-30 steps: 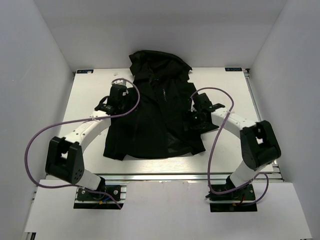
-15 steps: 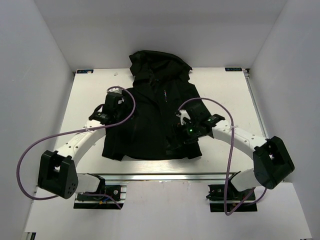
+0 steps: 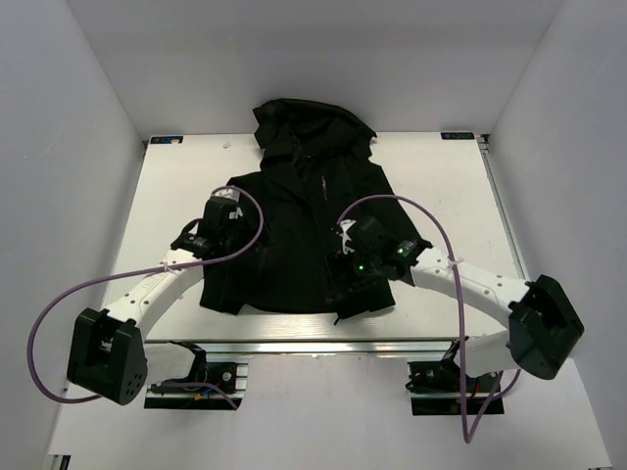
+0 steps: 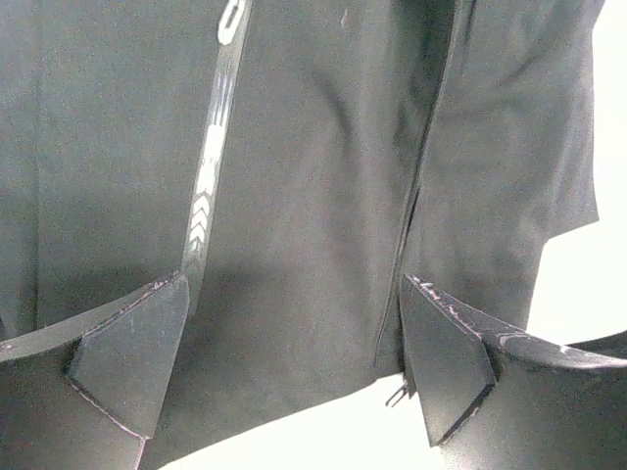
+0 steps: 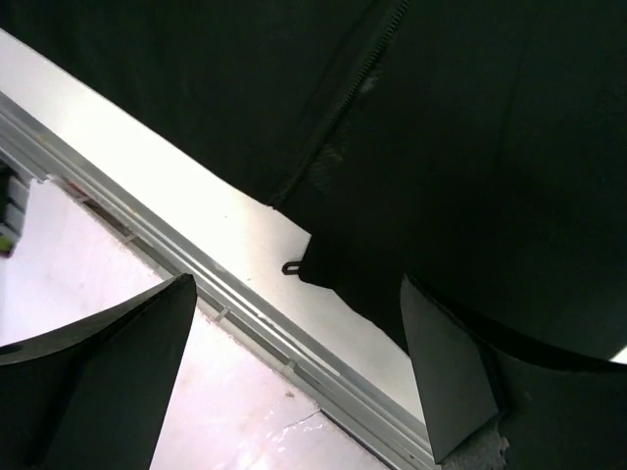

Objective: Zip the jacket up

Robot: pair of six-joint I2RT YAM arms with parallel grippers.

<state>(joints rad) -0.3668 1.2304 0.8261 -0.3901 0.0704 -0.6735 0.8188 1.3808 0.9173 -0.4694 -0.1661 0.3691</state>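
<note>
The black hooded jacket (image 3: 294, 211) lies flat on the white table (image 3: 441, 186), hood at the far side and hem near the arms. My left gripper (image 3: 235, 230) is open and empty over the jacket's left part. The left wrist view shows black fabric (image 4: 313, 176), a pale-marked pocket zip (image 4: 208, 186), the front seam (image 4: 421, 196) and a small metal pull (image 4: 397, 394) at the hem. My right gripper (image 3: 345, 257) is open and empty over the lower hem. The right wrist view shows the zipper teeth (image 5: 355, 83) and a pull tab (image 5: 292, 267) at the hem.
White walls enclose the table on the left, right and far sides. The aluminium front rail (image 3: 313, 345) runs just below the jacket's hem and also shows in the right wrist view (image 5: 225, 304). Purple cables (image 3: 431, 211) loop above both arms.
Both arms have swung toward the near edge. The right gripper has moved left from the jacket's right side to over its lower hem. The left has shifted slightly nearer.
</note>
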